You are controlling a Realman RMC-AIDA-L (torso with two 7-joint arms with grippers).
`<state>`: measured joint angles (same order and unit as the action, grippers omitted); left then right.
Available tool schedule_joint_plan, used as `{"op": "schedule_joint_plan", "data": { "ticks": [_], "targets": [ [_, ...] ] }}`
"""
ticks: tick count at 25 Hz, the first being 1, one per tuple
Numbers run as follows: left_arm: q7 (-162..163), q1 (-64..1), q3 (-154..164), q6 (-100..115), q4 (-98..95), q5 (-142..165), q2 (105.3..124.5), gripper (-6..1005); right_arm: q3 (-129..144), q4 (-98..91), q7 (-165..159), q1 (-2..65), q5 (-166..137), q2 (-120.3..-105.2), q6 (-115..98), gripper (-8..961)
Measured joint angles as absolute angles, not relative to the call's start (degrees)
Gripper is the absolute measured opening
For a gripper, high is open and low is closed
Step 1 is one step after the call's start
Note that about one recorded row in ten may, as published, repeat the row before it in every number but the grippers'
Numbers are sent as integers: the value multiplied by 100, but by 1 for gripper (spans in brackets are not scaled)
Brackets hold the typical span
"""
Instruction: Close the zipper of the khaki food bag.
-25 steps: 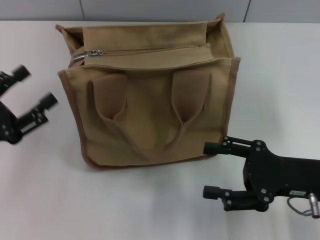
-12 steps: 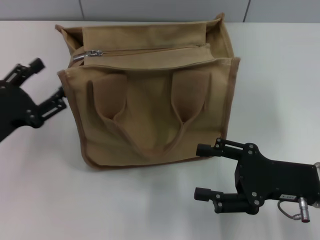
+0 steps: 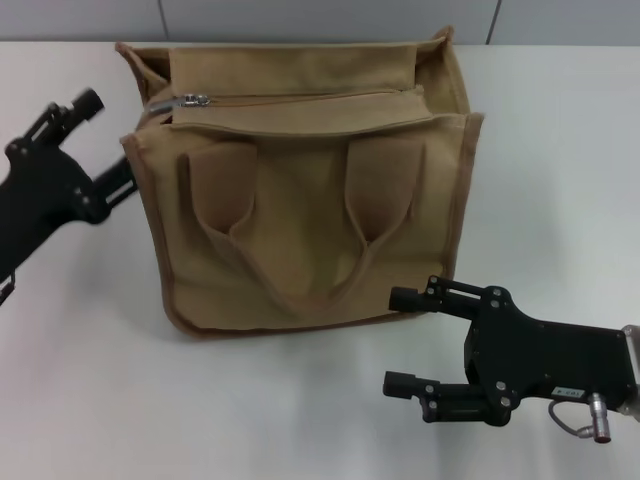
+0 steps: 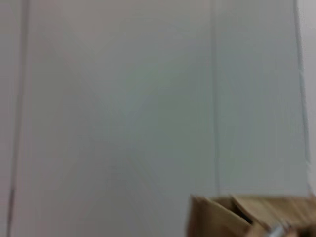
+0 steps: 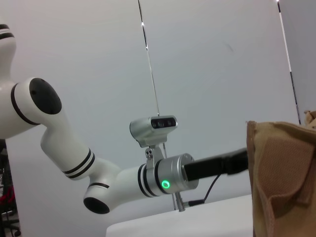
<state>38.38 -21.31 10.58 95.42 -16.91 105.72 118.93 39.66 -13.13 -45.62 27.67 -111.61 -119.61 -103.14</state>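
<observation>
The khaki food bag (image 3: 300, 230) stands on the white table, front and handles facing me. The zipper (image 3: 310, 98) runs across its top panel, with the silver slider (image 3: 190, 100) at the left end. My left gripper (image 3: 105, 140) is open beside the bag's upper left corner, and its lower finger (image 3: 118, 178) is right at the bag's side edge. My right gripper (image 3: 397, 342) is open and empty, just in front of the bag's lower right corner. The left wrist view shows only a bag corner (image 4: 222, 217). The right wrist view shows the bag's side (image 5: 281, 177).
The white table (image 3: 560, 150) stretches out on both sides of the bag. A grey wall (image 3: 300, 18) runs behind it. The right wrist view shows my left arm (image 5: 123, 177) reaching toward the bag.
My left gripper has moved to the right, up to the bag's left side. My right gripper has shifted slightly left and toward me. The bag has nudged slightly right.
</observation>
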Motion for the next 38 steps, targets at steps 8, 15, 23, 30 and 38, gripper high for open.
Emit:
{"op": "schedule_joint_plan", "data": {
  "ticks": [8,15,23,30,38],
  "targets": [
    [3882,-2253,1036,9509,-1285,9905,11903,779,3963,-1204,-4561,2814,-11161,-11962,-10133,806],
    [3862,-2257,1020,9398,-1236,9901,11895,773,3964,-1195,-4561,2817,-11161,-11969,-10113,806],
    [3791,-2255,1063,9284,-1259,9948,11886,706,3964,-1195,-4561,2875,-11147,-11971,-10113,805],
    [3775,-2260,1063,9314,-1240,9941,11881,561,3964,-1169,-4461,2871,-11037,-11971,-10115,805],
    [3866,-2262,1127,9733,-1187,9949,11892,146,3902,-709,-3384,2725,-10411,-11971,-10690,804]
  ]
}}
